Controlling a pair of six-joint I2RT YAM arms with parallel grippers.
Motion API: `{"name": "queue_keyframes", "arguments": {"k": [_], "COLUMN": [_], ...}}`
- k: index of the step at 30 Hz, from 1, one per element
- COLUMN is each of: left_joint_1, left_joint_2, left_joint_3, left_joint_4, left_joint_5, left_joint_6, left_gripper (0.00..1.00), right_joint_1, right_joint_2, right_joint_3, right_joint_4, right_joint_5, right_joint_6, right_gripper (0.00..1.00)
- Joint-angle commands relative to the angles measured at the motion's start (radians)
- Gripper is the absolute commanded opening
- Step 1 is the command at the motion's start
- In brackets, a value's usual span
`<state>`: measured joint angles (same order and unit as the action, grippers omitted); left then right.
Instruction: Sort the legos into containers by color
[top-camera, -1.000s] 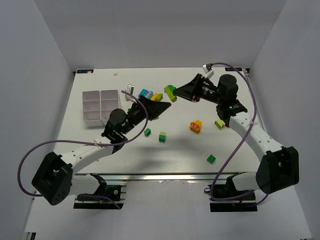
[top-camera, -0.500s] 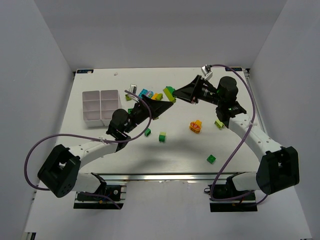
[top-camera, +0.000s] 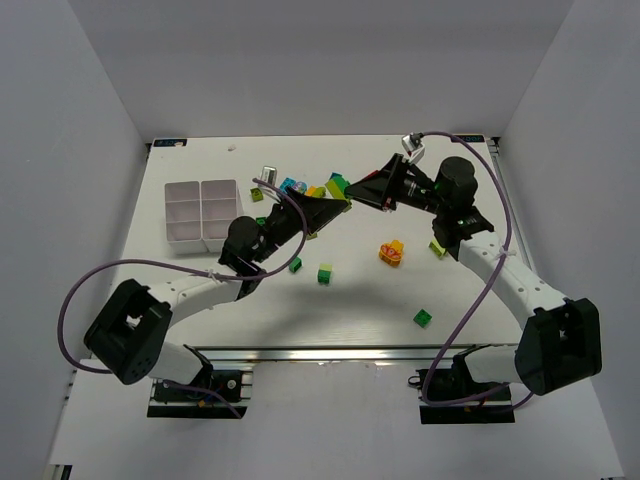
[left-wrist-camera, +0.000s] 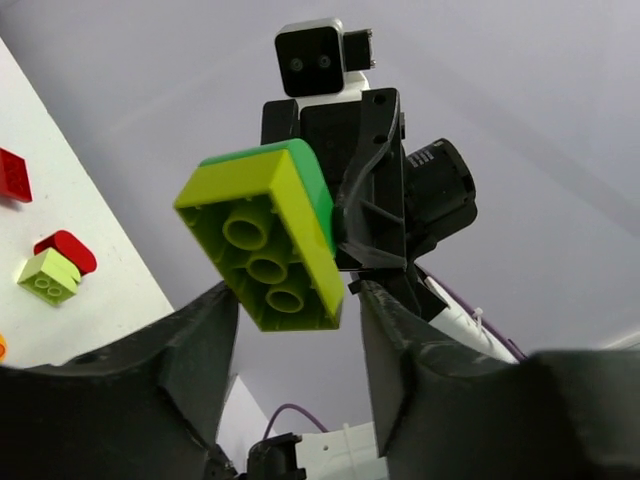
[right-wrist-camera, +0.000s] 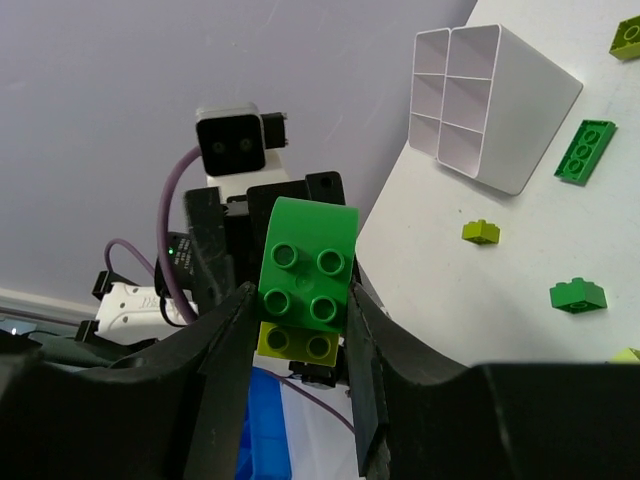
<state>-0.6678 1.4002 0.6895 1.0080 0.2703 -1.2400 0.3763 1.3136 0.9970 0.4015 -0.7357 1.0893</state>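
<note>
1. The white table (top-camera: 350, 310) carries the whole job. Both arms reach in from opposite sides and meet in the air above its middle.
2. The white compartment tray (top-camera: 202, 244) sits at about ten o'clock, well apart from the meeting point. It is not the target of this step.
3. The right gripper (top-camera: 348, 188) comes in from two o'clock and is clamped on a green-and-lime brick stack (top-camera: 338, 184). In its wrist view, the stack (right-wrist-camera: 305, 275) fills the gap between the fingers, with the green studs facing the camera.
4. The left gripper (top-camera: 333, 203) comes up from eight o'clock to face it. In its own view, its fingers (left-wrist-camera: 205, 340) flank the lime underside of the stack (left-wrist-camera: 270, 235). A sliver of gap seems to remain on one side, so they are not pinching yet.
5. The stack is held above the middle of the table. It is two colours pressed together, so it likely has to be pulled apart before either half can be sorted. That would explain one arm bracing it while the other takes the opposite half.
6. The loose bricks wait on the table:
   - a cyan-and-yellow cluster (top-camera: 295, 187) at eleven o'clock
   - a red-and-orange piece (top-camera: 391, 252) at three o'clock
   - small green bricks (top-camera: 325, 273) near the centre
</note>
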Motion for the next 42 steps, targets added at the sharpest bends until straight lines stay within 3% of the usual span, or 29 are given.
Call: {"name": "queue_keyframes", "arguments": {"k": [1, 5, 6, 9, 23, 26, 28, 29, 31, 32, 35, 37, 42], "left_joint_1": [-0.001, -0.001, -0.001, -0.001, 0.094, 0.154, 0.227, 0.255, 0.322, 0.341, 0.390, 0.407, 0.418], "left_joint_2": [0.009, 0.028, 0.031, 0.026, -0.159, -0.223, -0.297, -0.325, -0.372, -0.379, -0.394, -0.395, -0.403], "left_joint_3": [0.035, 0.018, 0.016, 0.004, -0.165, -0.173, -0.121, -0.089, 0.053, 0.105, 0.285, 0.406, 0.553], "left_joint_4": [0.078, 0.148, 0.162, 0.158, 0.049, -0.052, -0.320, -0.573, -0.856, -1.098, -1.447, -1.630, -1.830], "left_joint_5": [0.014, 0.015, 0.017, 0.010, -0.023, -0.010, 0.007, 0.007, -0.049, -0.075, -0.212, -0.338, -0.516], "left_joint_6": [-0.030, -0.064, -0.071, -0.075, -0.064, -0.044, 0.023, 0.058, 0.206, 0.250, 0.378, 0.441, 0.501], "left_gripper": [0.60, 0.35, 0.22, 0.00, 0.00, 0.00, 0.00, 0.00, 0.00, 0.00, 0.00, 0.00, 0.00], "right_joint_1": [0.006, 0.007, 0.007, 0.004, -0.080, -0.083, -0.082, -0.082, -0.083, -0.076, -0.039, 0.013, 0.137], "right_joint_2": [-0.037, -0.040, -0.040, -0.042, 0.006, 0.012, 0.018, 0.025, 0.038, 0.055, 0.108, 0.171, 0.286], "right_joint_3": [-0.009, -0.015, -0.017, -0.015, 0.015, 0.040, 0.071, 0.098, 0.139, 0.158, 0.238, 0.314, 0.462], "right_joint_4": [0.056, 0.057, 0.060, 0.071, 0.129, 0.093, -0.001, -0.027, -0.107, -0.172, -0.304, -0.419, -0.572], "right_joint_5": [-0.010, -0.008, -0.010, -0.008, -0.014, -0.016, -0.007, -0.011, -0.018, -0.018, -0.031, -0.022, 0.030], "right_joint_6": [0.004, 0.004, 0.004, -0.002, -0.028, -0.095, -0.228, -0.279, -0.467, -0.529, -0.774, -0.929, -1.146], "right_gripper": [0.00, 0.00, 0.00, 0.00, 0.00, 0.00, 0.00, 0.00, 0.00, 0.00, 0.00, 0.00, 0.00]}}
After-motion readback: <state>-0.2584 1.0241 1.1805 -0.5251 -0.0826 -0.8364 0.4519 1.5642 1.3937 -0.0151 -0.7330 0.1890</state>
